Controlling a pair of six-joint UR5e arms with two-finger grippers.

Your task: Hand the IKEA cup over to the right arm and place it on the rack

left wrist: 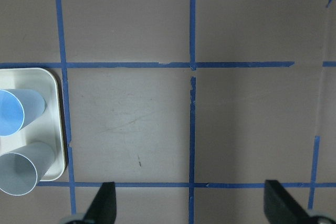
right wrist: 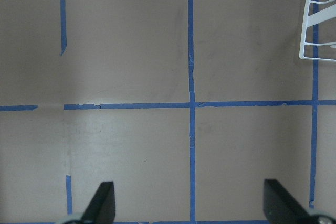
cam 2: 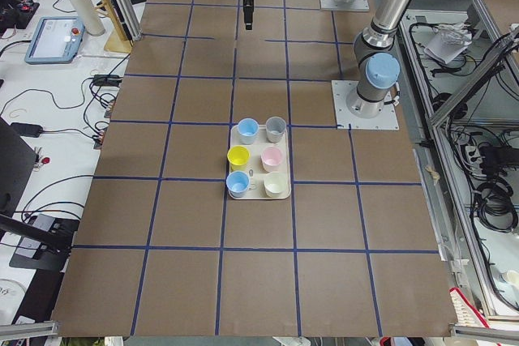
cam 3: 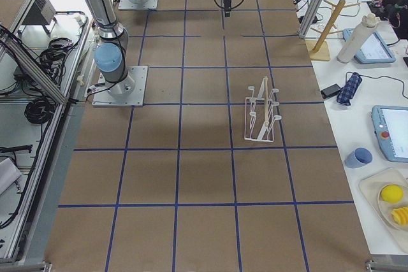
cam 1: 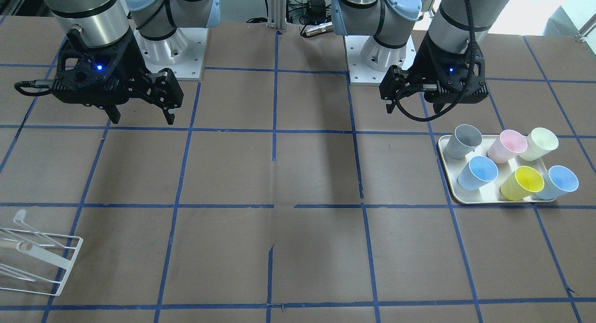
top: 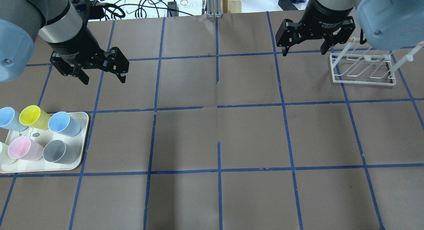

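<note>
Rack [cam 1: 37, 260]: far across tabletop [cam 1: 316, 174] from tray [top: 84, 137] | IKEA cup [top: 64, 124]: upright on tray, blue twin [top: 8, 119] too | left end effector [top: 104, 81]: released, empty, near tray | right end effector [top: 305, 52]: released, empty, far from tray

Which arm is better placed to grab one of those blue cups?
Left. Its open black gripper hangs near the cream tray holding the small pale blue plastic cups. The right gripper, also open, hovers far away, by the white wire rack.

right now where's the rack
In the overhead view the rack stands at the far right, just right of the right gripper, far from the cup tray at the left.
</note>
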